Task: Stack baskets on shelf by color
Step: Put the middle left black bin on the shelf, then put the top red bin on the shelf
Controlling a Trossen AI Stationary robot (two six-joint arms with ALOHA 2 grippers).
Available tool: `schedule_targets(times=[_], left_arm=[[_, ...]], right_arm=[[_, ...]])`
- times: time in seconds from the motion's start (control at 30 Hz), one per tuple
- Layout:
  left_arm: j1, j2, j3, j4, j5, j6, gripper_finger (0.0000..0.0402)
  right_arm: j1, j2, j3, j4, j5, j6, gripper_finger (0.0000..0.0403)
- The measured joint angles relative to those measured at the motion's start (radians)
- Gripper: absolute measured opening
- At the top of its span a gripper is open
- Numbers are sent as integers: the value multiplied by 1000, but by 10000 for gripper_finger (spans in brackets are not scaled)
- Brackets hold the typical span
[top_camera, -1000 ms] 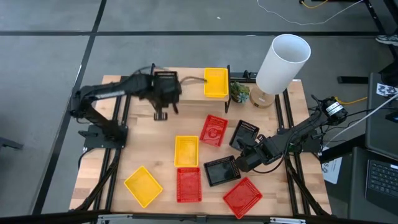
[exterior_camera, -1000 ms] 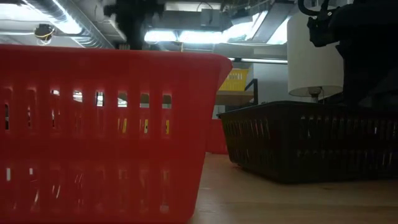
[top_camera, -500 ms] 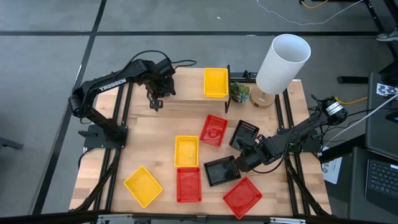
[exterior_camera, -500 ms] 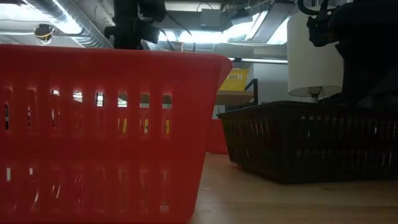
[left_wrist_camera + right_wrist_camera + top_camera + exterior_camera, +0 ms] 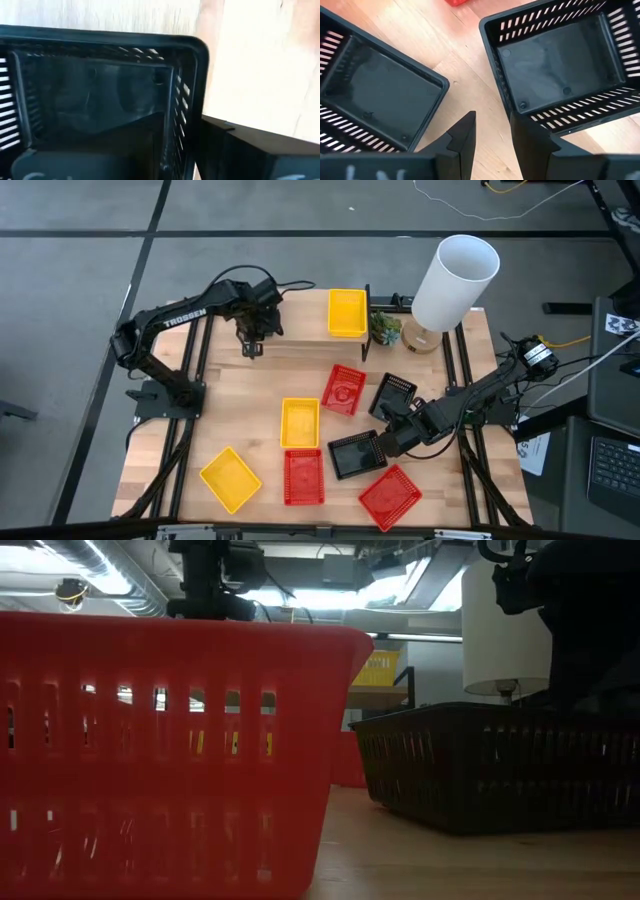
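The tabletop is light wood, matt, with visible grain. The shelf has a pale wood plank top of the same smooth, matt finish. The red baskets, yellow baskets and black baskets are moulded plastic with slotted walls; the black ones show a slight sheen on their smooth floors. The lamp shade looks white, matt and smooth.

You see three yellow baskets, three red baskets and black baskets, all with slotted mesh walls, on pale wood table; the lamp shade is white.
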Motion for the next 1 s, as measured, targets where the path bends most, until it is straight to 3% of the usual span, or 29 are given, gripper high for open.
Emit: schedule_targets(times=[0.43,0.63,0.83,1.0], left_arm=[[-29,0,145,-94,-39,-60,86],[-100,0,207,-218,-37,-222,86],[-269,-7,219,-286,109,-590,86],[-501,-7,219,-285,134,-716,86]], right_arm=[[0,0,0,0,-1,-4,122],[0,0,0,0,-2,-5,122],[0,0,0,-1,-22,-5,122],[0,0,0,-1,-21,-5,122]])
